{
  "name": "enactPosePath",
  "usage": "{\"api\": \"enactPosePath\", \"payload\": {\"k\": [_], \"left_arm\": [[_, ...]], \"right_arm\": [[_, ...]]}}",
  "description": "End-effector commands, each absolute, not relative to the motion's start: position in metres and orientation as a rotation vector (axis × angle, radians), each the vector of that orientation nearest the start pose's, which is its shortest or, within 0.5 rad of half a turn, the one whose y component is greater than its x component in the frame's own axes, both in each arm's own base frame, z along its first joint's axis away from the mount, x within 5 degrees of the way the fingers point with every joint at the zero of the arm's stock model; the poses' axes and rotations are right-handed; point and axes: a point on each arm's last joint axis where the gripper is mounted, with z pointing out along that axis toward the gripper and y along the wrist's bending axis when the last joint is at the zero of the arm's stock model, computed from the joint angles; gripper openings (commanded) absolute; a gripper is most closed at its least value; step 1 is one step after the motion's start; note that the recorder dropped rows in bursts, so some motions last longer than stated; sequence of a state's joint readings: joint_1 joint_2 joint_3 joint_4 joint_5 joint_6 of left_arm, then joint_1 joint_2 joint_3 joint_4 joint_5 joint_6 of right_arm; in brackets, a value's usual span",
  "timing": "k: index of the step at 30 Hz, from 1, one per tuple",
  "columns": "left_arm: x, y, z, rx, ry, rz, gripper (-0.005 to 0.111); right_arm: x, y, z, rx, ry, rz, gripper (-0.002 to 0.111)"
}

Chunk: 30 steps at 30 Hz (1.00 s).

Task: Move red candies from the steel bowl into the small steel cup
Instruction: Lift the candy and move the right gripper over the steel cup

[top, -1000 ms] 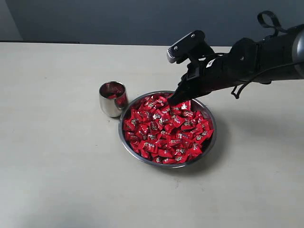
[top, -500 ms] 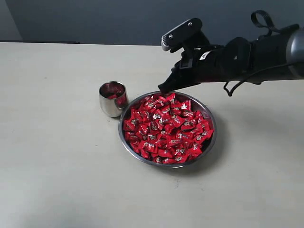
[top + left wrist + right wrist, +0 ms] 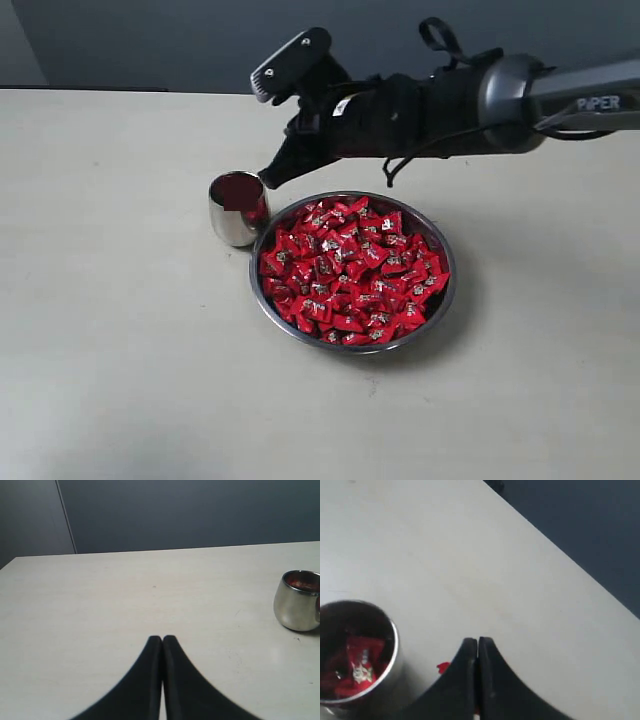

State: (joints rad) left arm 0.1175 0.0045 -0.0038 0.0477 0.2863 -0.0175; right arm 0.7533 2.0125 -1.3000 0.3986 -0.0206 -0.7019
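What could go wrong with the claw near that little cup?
The right gripper sits at the rim of the small steel cup, not over its middle, so a released candy could miss onto the table. Only a sliver of red candy shows beside the shut fingers; that thin grip might slip.

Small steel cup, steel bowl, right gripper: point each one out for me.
small steel cup [image 3: 233,226], exterior view, on its outer wall.
steel bowl [image 3: 354,349], exterior view, on its rim.
right gripper [image 3: 478,641], right wrist view, between its shut fingertips.
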Motion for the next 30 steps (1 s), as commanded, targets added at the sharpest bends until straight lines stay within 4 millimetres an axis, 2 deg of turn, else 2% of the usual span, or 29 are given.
{"api": "enactPosePath", "payload": {"k": [1, 13, 19, 30], "left_arm": [[0.054, 0.008, 0.187, -0.092, 1.767, 0.114, 0.000], [0.054, 0.008, 0.187, -0.092, 1.767, 0.114, 0.000], [0.054, 0.008, 0.187, -0.092, 1.767, 0.114, 0.000], [0.054, 0.008, 0.187, -0.092, 1.767, 0.114, 0.000]], "right_arm": [[0.327, 0.328, 0.184, -1.146, 1.811, 0.248, -0.001], [0.334, 0.368, 0.168, -1.211, 1.765, 0.274, -0.001], [0.330, 0.370, 0.157, -1.259, 1.802, 0.280, -0.001], [0.329, 0.370, 0.156, -1.279, 1.806, 0.276, -0.001]]}}
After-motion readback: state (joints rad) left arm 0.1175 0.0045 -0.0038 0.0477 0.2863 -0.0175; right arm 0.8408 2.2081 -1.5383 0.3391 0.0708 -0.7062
